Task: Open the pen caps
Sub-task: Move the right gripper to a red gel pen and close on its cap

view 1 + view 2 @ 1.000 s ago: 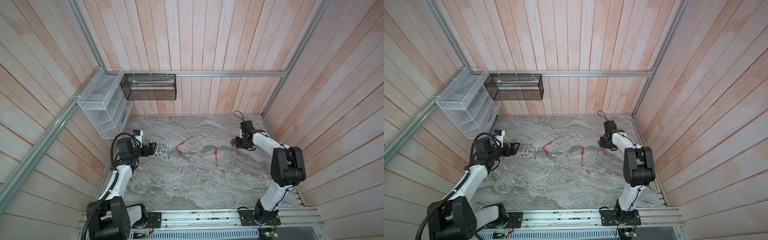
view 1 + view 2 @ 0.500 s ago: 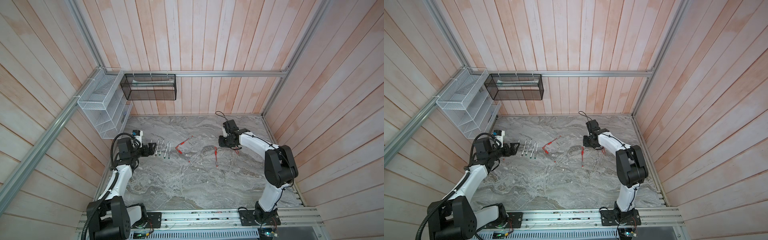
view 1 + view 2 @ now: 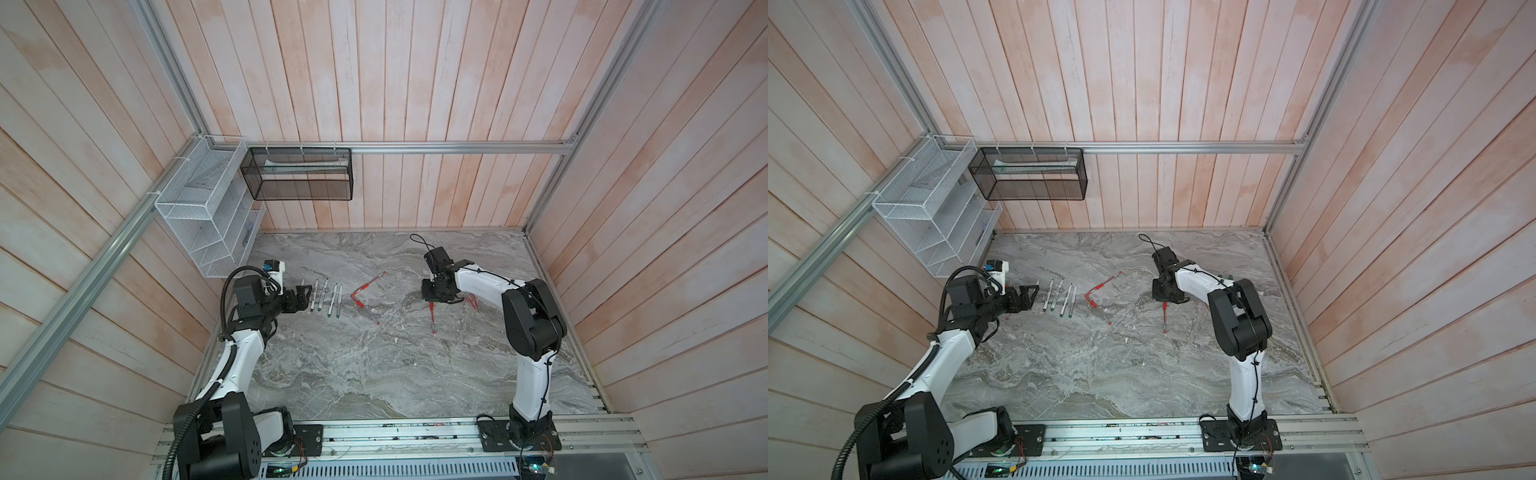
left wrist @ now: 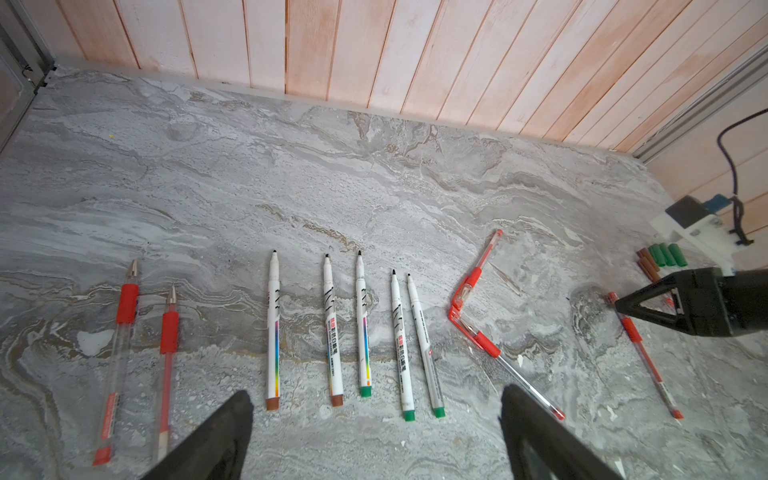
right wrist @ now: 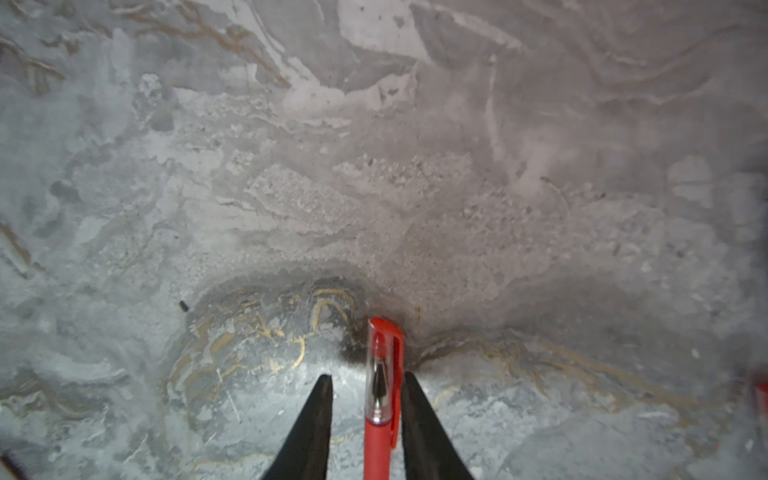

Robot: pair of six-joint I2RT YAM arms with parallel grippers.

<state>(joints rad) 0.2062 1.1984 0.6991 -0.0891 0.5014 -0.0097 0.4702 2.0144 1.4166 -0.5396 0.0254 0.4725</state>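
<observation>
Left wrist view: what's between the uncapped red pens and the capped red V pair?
Five uncapped white markers, touching neither the uncapped red pens nor the capped red pens; left wrist view.

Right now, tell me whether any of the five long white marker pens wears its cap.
No: the left wrist view shows all five white marker pens with bare dark tips.

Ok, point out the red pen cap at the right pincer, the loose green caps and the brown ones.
red pen cap (image 5: 380,372): right wrist view, the cap's clear middle.
green caps (image 4: 668,254): left wrist view, middle cap's side.
brown caps (image 4: 648,266): left wrist view, nearest cap's side.
</observation>
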